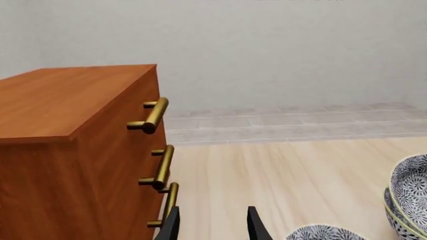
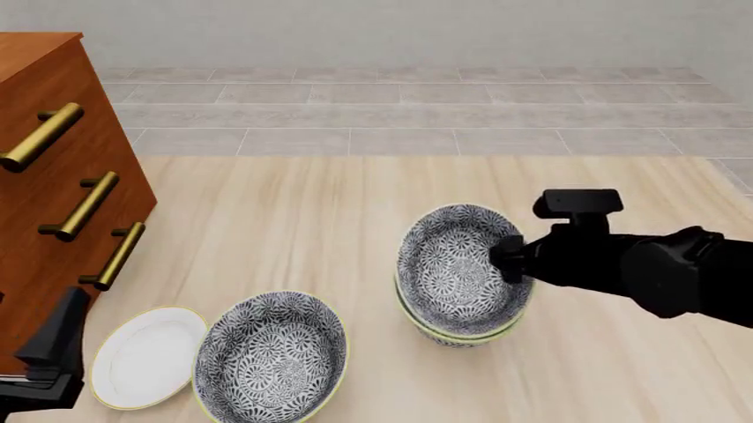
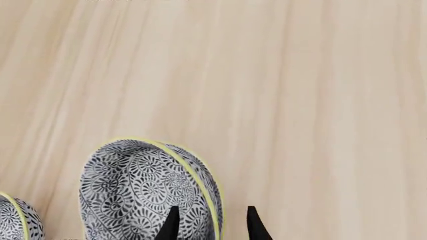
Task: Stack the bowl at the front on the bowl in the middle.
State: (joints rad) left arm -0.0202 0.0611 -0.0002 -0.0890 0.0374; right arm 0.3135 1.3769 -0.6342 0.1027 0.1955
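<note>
The bowl at the front (image 2: 271, 357) sits upright on the table near the front left, and its edge shows in the left wrist view (image 1: 323, 232). The bowl in the middle (image 2: 465, 337) lies under a third, alike bowl (image 2: 453, 269) that rests tilted inside it. My right gripper (image 2: 509, 260) is open, its fingers straddling that top bowl's (image 3: 140, 190) yellow rim without pinching it. My left gripper (image 2: 53, 352) hangs open and empty at the front left, beside the cabinet.
A wooden drawer cabinet (image 2: 48, 176) with brass handles (image 1: 155, 116) stands at the left. A flat white plate (image 2: 147, 357) lies between it and the front bowl. The stack (image 1: 410, 195) shows at the left wrist view's edge.
</note>
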